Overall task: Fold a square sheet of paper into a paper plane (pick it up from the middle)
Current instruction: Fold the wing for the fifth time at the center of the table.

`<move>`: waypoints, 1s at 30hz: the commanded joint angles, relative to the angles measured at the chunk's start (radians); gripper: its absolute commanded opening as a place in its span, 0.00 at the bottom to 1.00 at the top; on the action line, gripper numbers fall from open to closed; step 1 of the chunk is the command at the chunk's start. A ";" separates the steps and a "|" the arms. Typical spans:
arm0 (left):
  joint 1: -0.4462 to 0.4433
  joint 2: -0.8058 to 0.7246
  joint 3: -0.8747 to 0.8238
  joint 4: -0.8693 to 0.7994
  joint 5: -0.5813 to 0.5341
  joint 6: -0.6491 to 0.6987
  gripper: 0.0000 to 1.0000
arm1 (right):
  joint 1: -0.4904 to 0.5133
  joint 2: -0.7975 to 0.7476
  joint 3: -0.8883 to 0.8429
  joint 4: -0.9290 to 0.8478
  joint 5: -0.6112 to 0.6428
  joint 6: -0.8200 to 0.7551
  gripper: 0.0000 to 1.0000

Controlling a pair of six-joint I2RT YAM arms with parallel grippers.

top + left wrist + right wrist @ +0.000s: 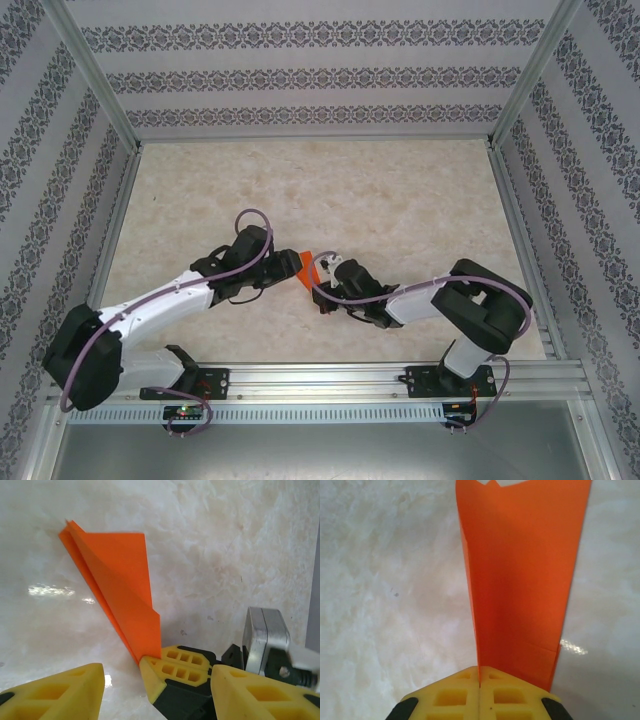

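**Plane folded and pinched by the right hand, left hand open beside it**

In the top view both arms meet just below the centre of the tabletop (400, 190), with the orange plane (308, 265) between their hands. The paper is no flat square: in the left wrist view it is a narrow dart (120, 580) with a long crease and a triangular wing, its tail pointing to the upper left of the frame.

The right hand (480, 680) is closed tight, its yellow fingertips pressed together on the nose end of the plane. In that wrist view the folded sheet runs from the fingertips straight up to the top edge. Whether the tail rests on the tabletop or hangs just above it I cannot tell.

The left hand (157, 676) stands wide and holds nothing. Its fingers (65, 690) sit at the lower left and lower right of its own view, apart from the paper, with the right hand's tips between them.

My reading is that the folding is nearly or fully done and the work is at the last shaping or hand-over step. If a wing needs pressing or spreading, the left hand must close on one thin layer near the crease without dragging the dart out of the right hand's pinch. If the plane is finished, the right hand only needs to lower it flat and let go gently
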 commanded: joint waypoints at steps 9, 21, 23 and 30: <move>0.006 0.128 0.011 0.185 0.142 0.047 0.57 | -0.129 0.118 -0.049 0.281 -0.293 0.306 0.00; -0.002 0.224 0.062 0.158 0.095 0.035 0.59 | -0.159 0.053 -0.024 0.189 -0.329 0.308 0.00; -0.002 0.245 0.059 0.205 0.112 0.018 0.58 | -0.166 0.064 -0.023 0.192 -0.342 0.321 0.00; -0.002 0.305 0.077 0.281 0.144 0.026 0.58 | -0.185 0.133 -0.024 0.293 -0.412 0.408 0.00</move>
